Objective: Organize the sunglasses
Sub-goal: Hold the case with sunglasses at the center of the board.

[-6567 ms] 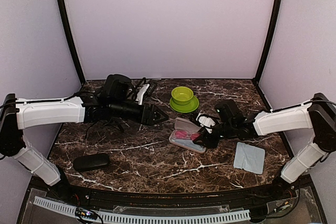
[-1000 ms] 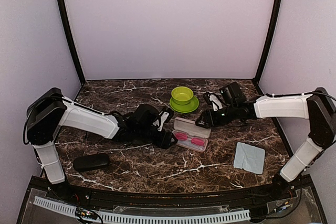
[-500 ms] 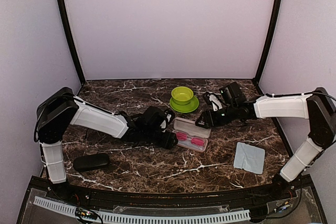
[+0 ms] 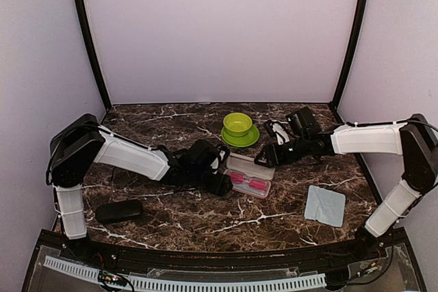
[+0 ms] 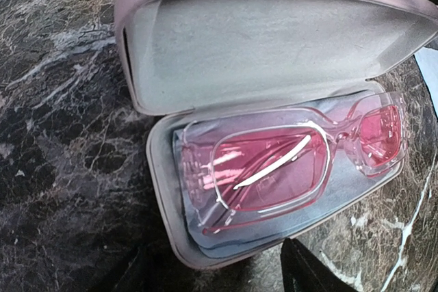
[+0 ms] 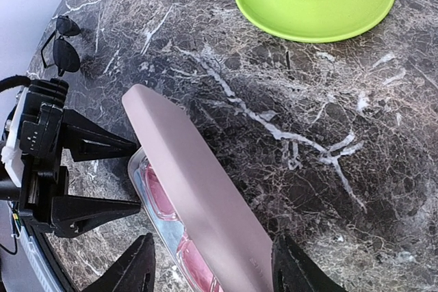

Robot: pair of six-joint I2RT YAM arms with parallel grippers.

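- Counting what lies on the dark veined marble desk (image 4: 205, 220): two pairs of sunglasses, two cases, one lime-green bowl (image 4: 237, 123) on one lime-green saucer (image 4: 241, 139), and one pale blue-grey square cloth (image 4: 324, 205).
- The pink sunglasses (image 5: 274, 162) have a chunky clear-pink plastic frame with rectangular rose lenses. Folded, they lie in the base of the open dusty-pink hard case (image 5: 274, 39) at mid-desk, its grey-lined lid standing up behind them.
- The black sunglasses (image 6: 60, 46) are thin wire with small dark lenses. They lie on the bare desk beyond my left gripper (image 4: 224, 184), well apart from the pink case.
- The black oblong hard case (image 4: 118, 210) lies shut near the front left.
- My left gripper has its jaws spread, tips just beside the pink case's left end; whether they touch it I cannot tell.
- My right gripper (image 4: 263, 158) is spread too, astride the lid's edge from behind, with a gap on one side.
- Several seconds ago my left gripper was further back and left, and my right gripper was at the case's near right end; both have since moved. Cases, bowl and cloth have stayed put.
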